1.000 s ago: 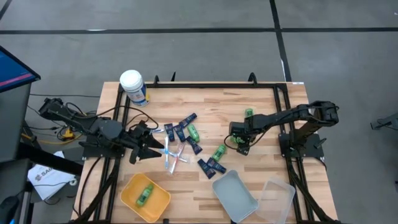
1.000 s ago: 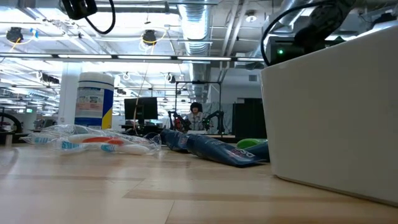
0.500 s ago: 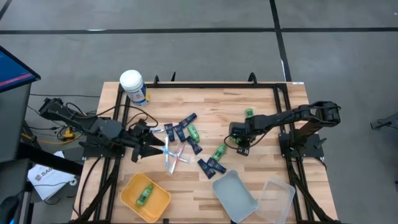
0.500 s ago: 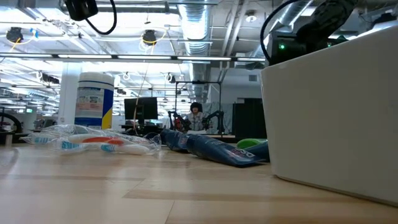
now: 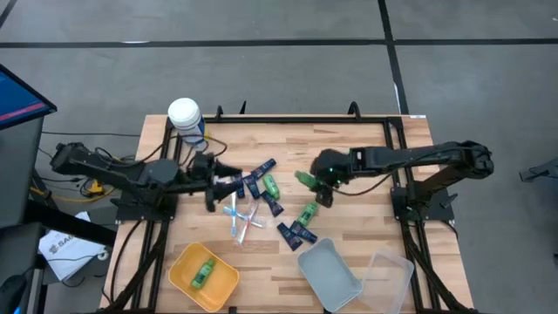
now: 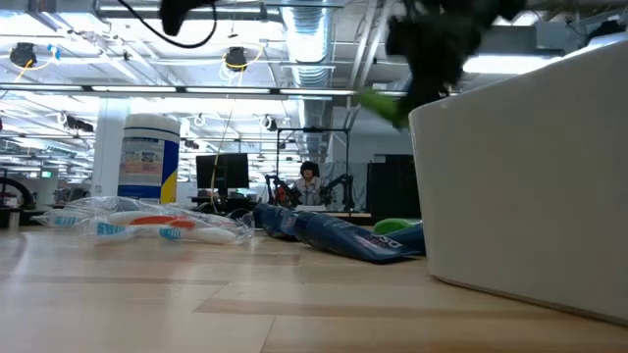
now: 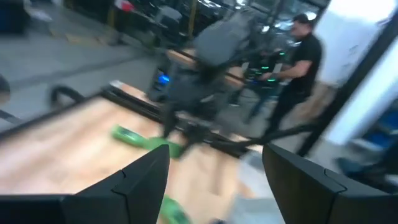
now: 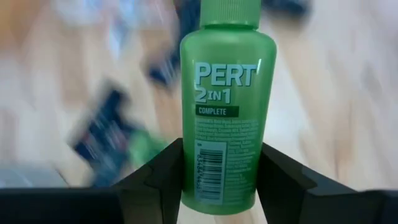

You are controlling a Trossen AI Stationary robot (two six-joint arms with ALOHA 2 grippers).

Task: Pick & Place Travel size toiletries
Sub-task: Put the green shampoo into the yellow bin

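Carrying a green bottle (image 8: 227, 106) clamped between its fingers, the right gripper (image 5: 307, 180) sits centre-frame (left gripper (image 5: 228, 181) open, moving); next comes a handover to the left gripper.

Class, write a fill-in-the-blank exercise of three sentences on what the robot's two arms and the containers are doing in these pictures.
1. The right end effector is shut on a ____ bottle.
2. The yellow tray holds ____ green bottle.
3. The left end effector stands ____, holding nothing.

Missing words: green; one; open
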